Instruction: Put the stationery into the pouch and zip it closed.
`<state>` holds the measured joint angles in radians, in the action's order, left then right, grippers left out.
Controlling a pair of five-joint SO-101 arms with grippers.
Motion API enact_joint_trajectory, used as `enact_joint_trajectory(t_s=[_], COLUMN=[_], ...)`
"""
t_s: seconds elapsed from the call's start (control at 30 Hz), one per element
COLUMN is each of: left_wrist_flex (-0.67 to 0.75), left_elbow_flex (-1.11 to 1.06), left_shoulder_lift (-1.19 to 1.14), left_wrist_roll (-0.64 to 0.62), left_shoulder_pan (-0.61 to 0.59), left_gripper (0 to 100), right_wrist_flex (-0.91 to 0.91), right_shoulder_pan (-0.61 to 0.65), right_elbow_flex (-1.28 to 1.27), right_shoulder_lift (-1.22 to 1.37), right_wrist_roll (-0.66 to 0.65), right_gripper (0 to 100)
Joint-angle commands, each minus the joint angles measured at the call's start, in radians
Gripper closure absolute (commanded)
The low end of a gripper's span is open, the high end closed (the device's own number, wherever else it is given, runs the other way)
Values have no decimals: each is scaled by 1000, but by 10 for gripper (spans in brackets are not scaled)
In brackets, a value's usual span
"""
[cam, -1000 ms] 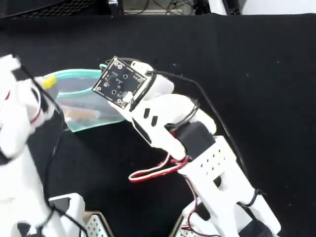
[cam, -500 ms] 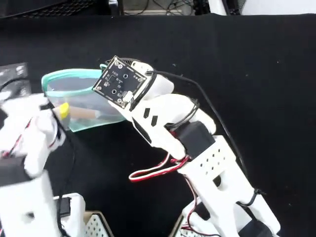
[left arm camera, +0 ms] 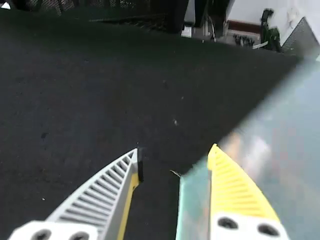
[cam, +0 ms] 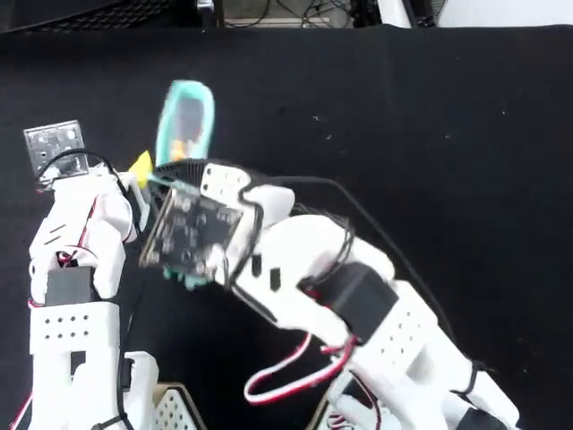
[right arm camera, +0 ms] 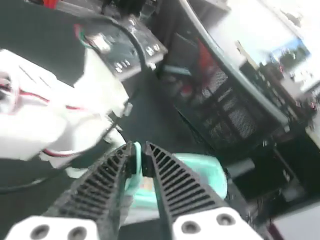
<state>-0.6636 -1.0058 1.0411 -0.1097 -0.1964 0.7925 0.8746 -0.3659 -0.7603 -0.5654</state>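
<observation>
here's the pouch (cam: 185,121) held up on end over the far left part of the black table (cam: 430,134), its teal rim showing to the high camera as a narrow oval. through the clear side there's an orange item (cam: 183,143), too blurred to name.

the right gripper (right arm camera: 140,146) has it: the two black ribbed fingers are pinched almost together with the pouch's teal edge (right arm camera: 200,175) caught between them. from above, the right arm (cam: 358,296) slants in from the near right corner toward the pouch, and its camera board (cam: 192,235) sits behind the gripper's fingertips, so the pinch itself is visible there.

over to the left gripper (left arm camera: 175,148) - jaws part open, nothing clamped. the white ribbed finger (left arm camera: 107,192) stands off by itself with bare table (left arm camera: 75,90) in the gap, while the yellow finger (left arm camera: 232,190) lies right along the pouch (left arm camera: 280,125), a teal strip of the rim pressed against its inner side. in the high view that yellow finger (cam: 141,167) sits just beside the lower end of the pouch, with the left arm (cam: 76,260) rising from the near left edge.

the right wrist camera also catches the left arm (right arm camera: 45,115) close by - white housing and red wires, just beyond the black fingers.
</observation>
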Motion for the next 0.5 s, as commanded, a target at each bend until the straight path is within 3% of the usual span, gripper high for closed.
enact_joint_trajectory(t_s=[0.0, 0.27, 0.47], left_wrist_flex=[-55, -381, -508], left_elbow_flex=[16, 125, 111], left_shoulder_lift=[48, 394, 698], left_wrist_roll=[-17, -11, 34], left_shoulder_pan=[-51, -145, 45], left_gripper=[770, 765, 764], right_wrist_flex=[0, -64, -97], right_shoulder_pan=[15, -84, -104], right_elbow_flex=[5, 4, 8], right_shoulder_lift=[-41, 77, 165], right_wrist_roll=[-15, -17, -11], right_gripper=[985, 985, 985])
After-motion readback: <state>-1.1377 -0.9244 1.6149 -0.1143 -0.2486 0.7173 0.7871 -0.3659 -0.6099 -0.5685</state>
